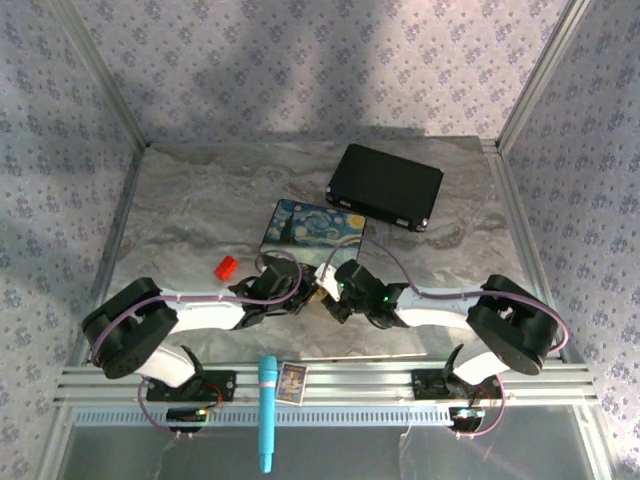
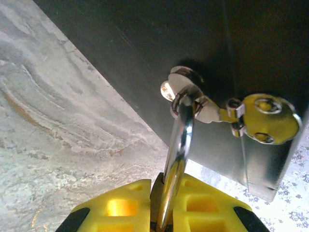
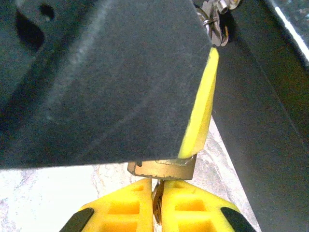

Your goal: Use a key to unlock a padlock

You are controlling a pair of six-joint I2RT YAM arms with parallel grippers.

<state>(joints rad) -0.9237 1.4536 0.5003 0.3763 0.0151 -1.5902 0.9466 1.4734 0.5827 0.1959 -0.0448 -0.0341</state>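
The padlock (image 1: pixel 322 290) sits between my two grippers at the front of the starry-night box. Its silver shackle (image 2: pixel 179 140) rises from between my left fingers and passes through the box's metal hasp ring (image 2: pixel 186 91). My left gripper (image 2: pixel 161 186) is shut on the padlock's body. From the right wrist view, the brass body (image 3: pixel 161 168) shows its underside just above my fingertips. My right gripper (image 3: pixel 158 182) is shut on the key (image 3: pixel 156 200), whose blade points up and meets that underside. The left finger's black back (image 3: pixel 106 77) hides the rest of the padlock.
The starry-night box (image 1: pixel 310 228) lies just behind the grippers, and a gold latch (image 2: pixel 268 118) hangs beside its hasp. A black case (image 1: pixel 385 187) sits at the back right. A small red object (image 1: pixel 227 267) lies to the left. A teal cylinder (image 1: pixel 268 410) and a small card (image 1: pixel 291 381) rest on the front rail.
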